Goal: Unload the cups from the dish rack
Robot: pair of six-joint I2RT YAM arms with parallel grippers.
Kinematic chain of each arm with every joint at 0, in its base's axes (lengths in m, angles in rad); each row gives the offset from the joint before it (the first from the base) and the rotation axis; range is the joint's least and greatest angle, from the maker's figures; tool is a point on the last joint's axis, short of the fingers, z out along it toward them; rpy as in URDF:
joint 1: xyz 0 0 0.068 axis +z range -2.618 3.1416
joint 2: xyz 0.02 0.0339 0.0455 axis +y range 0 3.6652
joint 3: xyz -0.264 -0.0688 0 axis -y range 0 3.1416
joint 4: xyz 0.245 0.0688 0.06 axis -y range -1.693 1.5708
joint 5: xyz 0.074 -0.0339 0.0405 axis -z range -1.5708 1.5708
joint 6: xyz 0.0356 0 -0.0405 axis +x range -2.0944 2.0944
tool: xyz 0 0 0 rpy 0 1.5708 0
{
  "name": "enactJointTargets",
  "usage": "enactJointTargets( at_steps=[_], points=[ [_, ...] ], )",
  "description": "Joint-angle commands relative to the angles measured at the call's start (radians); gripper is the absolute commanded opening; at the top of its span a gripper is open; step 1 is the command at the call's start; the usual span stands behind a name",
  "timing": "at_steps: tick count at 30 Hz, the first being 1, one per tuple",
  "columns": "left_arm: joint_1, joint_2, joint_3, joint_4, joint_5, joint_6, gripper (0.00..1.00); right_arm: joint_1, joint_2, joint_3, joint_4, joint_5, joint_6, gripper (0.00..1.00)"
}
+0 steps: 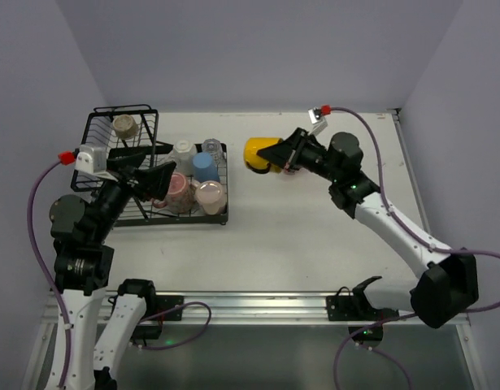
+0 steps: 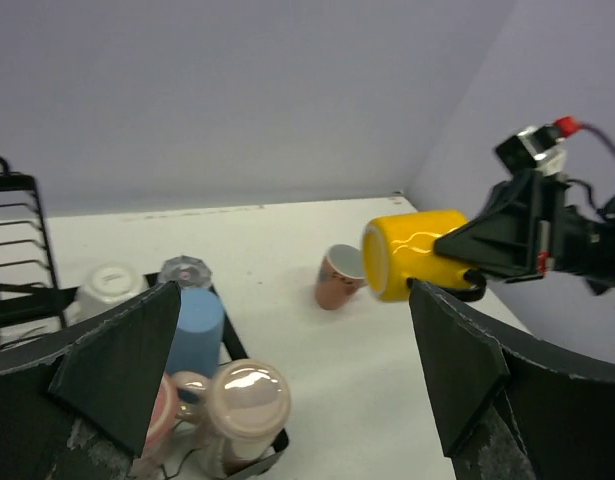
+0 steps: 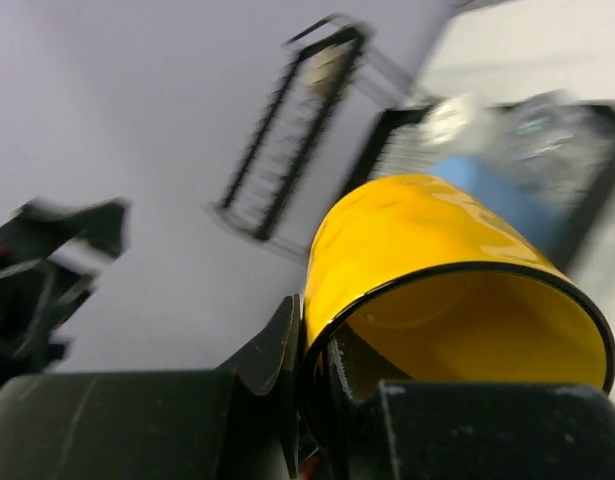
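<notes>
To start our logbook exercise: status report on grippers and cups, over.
Right gripper shut on yellow cup, held clear of dish rack. Left gripper open above racked cups. Small brown cup on table beside yellow one.

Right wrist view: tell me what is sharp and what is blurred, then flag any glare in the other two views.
Right wrist: the yellow cup is fairly sharp, while the dish rack and blue cup behind it are smeared. Left wrist: crisp, with a bright highlight on the beige cup at its upturned base. Top external: evenly lit, soft shadows, no strong glare.
</notes>
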Motion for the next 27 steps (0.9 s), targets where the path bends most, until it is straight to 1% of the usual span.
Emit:
enactJointTargets(
  at_steps=[1,2,4,5,6,8,9,10,12,16,18,23,27],
  points=[
    [-0.002,-0.063,-0.055,-0.147,-0.205,0.144,1.00,-0.079,-0.134,0.196,-0.573,0.315,-0.443,0.00],
    [-0.006,-0.074,-0.066,-0.146,-0.219,0.151,1.00,-0.143,-0.133,0.242,-0.695,0.362,-0.481,0.00],
    [-0.025,-0.074,-0.084,-0.137,-0.230,0.156,1.00,-0.221,-0.099,0.267,-0.768,0.471,-0.553,0.00],
    [-0.031,-0.071,-0.087,-0.134,-0.236,0.158,1.00,-0.293,-0.079,0.302,-0.835,0.498,-0.575,0.00],
    [-0.045,-0.071,-0.087,-0.131,-0.241,0.159,1.00,-0.323,-0.020,0.322,-0.862,0.516,-0.609,0.00],
    [-0.057,-0.077,-0.095,-0.129,-0.256,0.161,1.00,-0.386,0.046,0.376,-0.908,0.541,-0.640,0.00],
    [-0.063,-0.079,-0.097,-0.124,-0.262,0.165,1.00,-0.397,0.085,0.400,-0.922,0.542,-0.652,0.00],
    [-0.077,-0.082,-0.101,-0.124,-0.273,0.167,1.00,-0.406,0.158,0.422,-0.934,0.565,-0.676,0.00],
    [-0.089,-0.083,-0.101,-0.124,-0.285,0.171,1.00,-0.418,0.235,0.494,-0.972,0.622,-0.712,0.00],
    [-0.103,-0.077,-0.098,-0.126,-0.296,0.173,1.00,-0.429,0.448,0.644,-1.061,0.644,-0.752,0.00],
    [-0.106,-0.068,-0.095,-0.123,-0.302,0.170,1.00,-0.427,0.494,0.668,-1.072,0.621,-0.759,0.00],
    [-0.106,-0.019,-0.095,-0.111,-0.319,0.167,1.00,-0.420,0.609,0.697,-1.075,0.627,-0.764,0.00],
    [-0.106,0.012,-0.075,-0.107,-0.327,0.167,1.00,-0.401,0.668,0.717,-1.072,0.636,-0.767,0.00]
  ],
)
